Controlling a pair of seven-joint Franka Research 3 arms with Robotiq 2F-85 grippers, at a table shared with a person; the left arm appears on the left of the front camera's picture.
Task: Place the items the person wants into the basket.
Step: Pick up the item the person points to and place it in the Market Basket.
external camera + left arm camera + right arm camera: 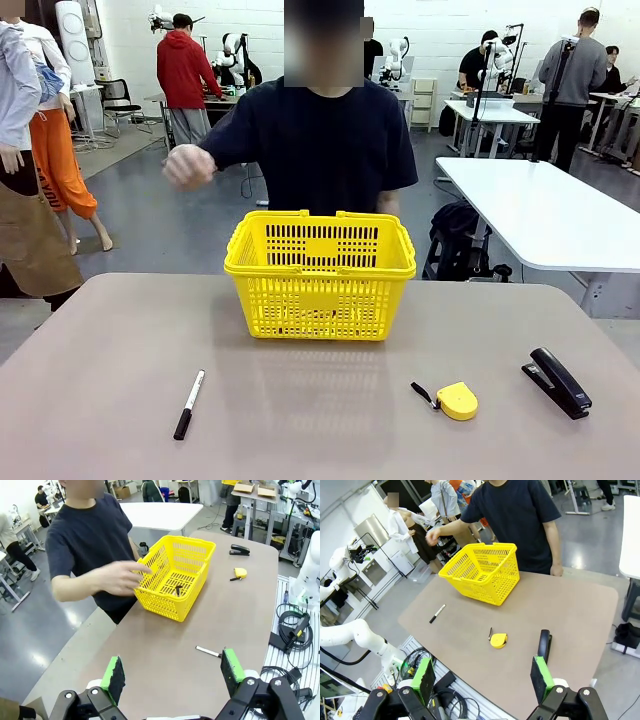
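Observation:
The yellow basket (320,275) stands at the table's far middle, right in front of the person (320,140). A small dark item (177,589) lies on its floor; what it is I cannot tell. The black marker with a white barrel (189,404) lies on the near left of the table, also seen as the marker (437,614) and the marker (207,651). The person's hand (188,166) is raised in a loose fist left of the basket. My left gripper (172,669) is open and empty, high above the table's left end. My right gripper (482,677) hangs open and empty off the table's right end.
A round yellow tape measure (455,400) and a black stapler (556,381) lie on the near right of the table. The table edge (320,278) runs behind the basket. Cables (295,630) lie beside the table's near side.

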